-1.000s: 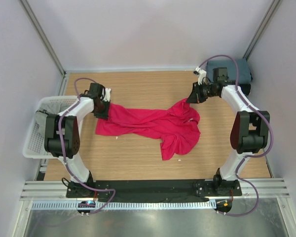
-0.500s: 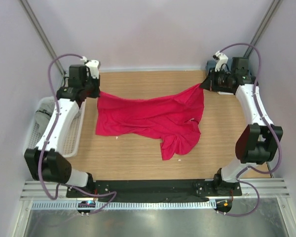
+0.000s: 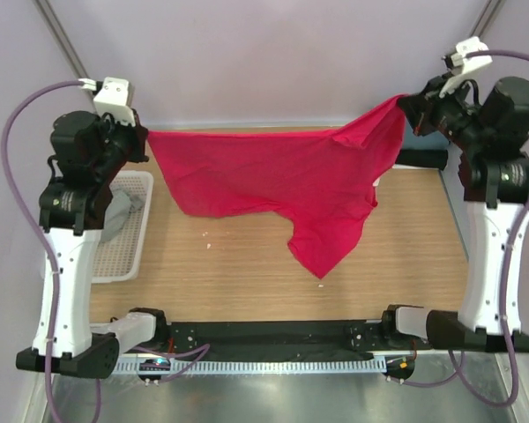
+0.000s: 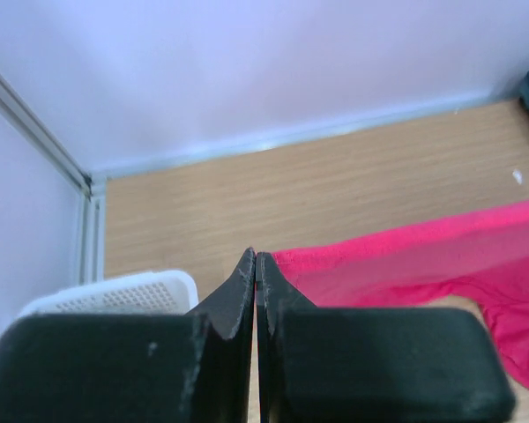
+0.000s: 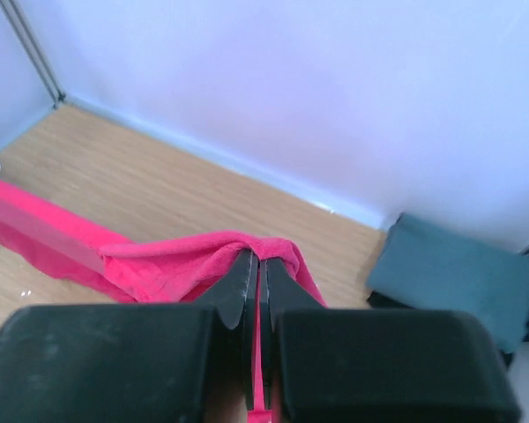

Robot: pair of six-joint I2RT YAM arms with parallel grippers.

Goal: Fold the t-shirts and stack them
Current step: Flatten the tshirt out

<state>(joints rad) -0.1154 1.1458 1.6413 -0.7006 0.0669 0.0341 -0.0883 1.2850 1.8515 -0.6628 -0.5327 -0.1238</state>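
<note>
**Red tee** [image 3: 273,181] – one, crimson. Stretched wide and off the bench [image 3: 247,282], its upper edge running nearly straight between the two claws above the far half. The body hangs in a loose sheet below that edge. One tapering tail droops lowest, right of centre; whether its tip touches the wood cannot be told.

**Left claw** [image 3: 142,141] – raised at the far left, pinched tight on the tee's left corner. In the wrist view the fingers meet with no gap and red cloth comes out from beside the tips.

**Right claw** [image 3: 408,102] – raised at the far right, a little higher, clamped on the tee's right corner. In its wrist view a bunched fold lies over the fingertips and a thin red strip runs down between them.

**Blue tee** [image 5: 450,273] – one, slate, folded flat in the far right corner by the wall, with a darker layer under it.

**Grey tee** [image 3: 123,210] – crumpled in the basket, partly hidden by the left arm.

**Basket** [image 3: 128,260] – white mesh, at the bench's left edge.
</note>
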